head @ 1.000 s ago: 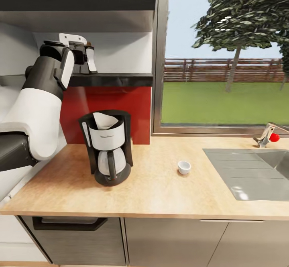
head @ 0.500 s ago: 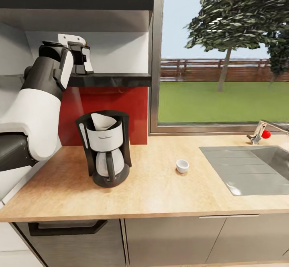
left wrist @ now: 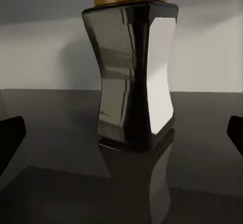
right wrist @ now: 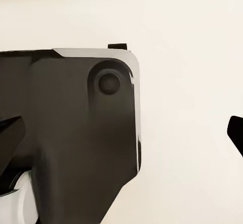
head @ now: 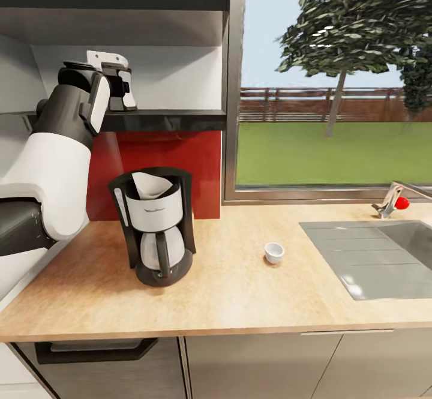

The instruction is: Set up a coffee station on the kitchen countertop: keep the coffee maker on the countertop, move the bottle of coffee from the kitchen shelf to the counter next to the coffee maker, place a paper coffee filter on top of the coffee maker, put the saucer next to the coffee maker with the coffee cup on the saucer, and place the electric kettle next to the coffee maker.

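The whole robot has shifted; left fingers stay spread wide before the bottle on the shelf above the maker: glossy, rigid, best gripped at its waist.

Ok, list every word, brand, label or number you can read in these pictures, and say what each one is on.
Nothing can be read for certain.
Coffee maker: a small dark brand mark on its white band, too blurred to read.
Bottle of coffee: a plain white label panel on one side, with no print visible.
Coffee cup, countertop and left gripper: no text seen.
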Robot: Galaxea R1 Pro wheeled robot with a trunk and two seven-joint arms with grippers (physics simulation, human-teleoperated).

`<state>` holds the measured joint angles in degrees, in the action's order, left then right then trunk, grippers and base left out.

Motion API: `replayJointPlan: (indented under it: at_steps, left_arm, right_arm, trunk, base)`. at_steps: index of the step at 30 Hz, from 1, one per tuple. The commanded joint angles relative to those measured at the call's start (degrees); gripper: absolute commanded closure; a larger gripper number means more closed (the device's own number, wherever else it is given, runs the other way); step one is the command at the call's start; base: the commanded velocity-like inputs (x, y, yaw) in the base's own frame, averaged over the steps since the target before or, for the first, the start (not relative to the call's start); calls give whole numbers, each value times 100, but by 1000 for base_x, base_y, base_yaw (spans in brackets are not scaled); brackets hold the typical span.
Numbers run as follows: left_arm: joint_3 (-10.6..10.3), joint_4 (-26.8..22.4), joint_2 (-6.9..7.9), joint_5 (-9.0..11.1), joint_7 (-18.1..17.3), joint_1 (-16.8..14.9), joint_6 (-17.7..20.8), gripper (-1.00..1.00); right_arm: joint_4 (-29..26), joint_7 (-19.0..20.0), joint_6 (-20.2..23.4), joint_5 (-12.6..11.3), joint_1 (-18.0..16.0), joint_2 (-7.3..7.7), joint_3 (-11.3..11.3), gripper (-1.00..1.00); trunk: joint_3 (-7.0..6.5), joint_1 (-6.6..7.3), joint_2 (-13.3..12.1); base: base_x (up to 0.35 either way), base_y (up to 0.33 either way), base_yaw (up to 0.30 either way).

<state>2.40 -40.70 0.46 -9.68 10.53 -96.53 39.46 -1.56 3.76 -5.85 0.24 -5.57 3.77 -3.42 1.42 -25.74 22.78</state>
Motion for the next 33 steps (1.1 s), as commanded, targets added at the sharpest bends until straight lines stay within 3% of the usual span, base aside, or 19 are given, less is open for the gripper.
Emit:
replayJointPlan:
  at_steps: [1, 33]
  left_arm:
    - [6, -5, -2, -43, -13, -6, 27, -100]
    - [5, -73, 29, -51, -12, 15, 27, -100]
  right_arm:
    - [6, 28, -27, 2, -5, 4, -35, -100]
    - [6, 27, -30, 2, -5, 10, -35, -100]
  trunk:
    - [14, -4, 14]
    - [14, -4, 14]
  base:
    - [29, 0, 0]
    - [77, 0, 0]
